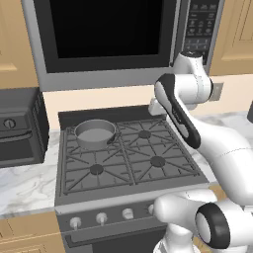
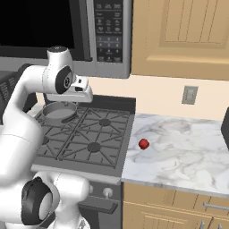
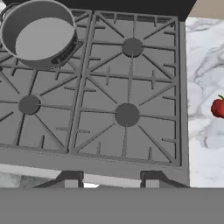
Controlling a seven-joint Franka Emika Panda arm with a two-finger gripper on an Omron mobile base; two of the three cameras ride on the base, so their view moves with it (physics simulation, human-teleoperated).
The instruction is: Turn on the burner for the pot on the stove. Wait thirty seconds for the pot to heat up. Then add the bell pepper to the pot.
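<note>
On the white marble counter sits the small round red bell pepper; I guess it's light and slippery, so I'd pinch its middle. My claw is open, holding nothing.

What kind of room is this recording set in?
A home kitchen, rendered rather than real. A four-burner gas stove with a pot on its back left burner sits under a built-in microwave, with a marble counter and wooden cabinets alongside.

- A home kitchen, rendered.
- Gas stove with four burners and front knobs.
- Microwave mounted above it.
- Marble tabletop, wooden cabinets, a toaster oven.
</note>
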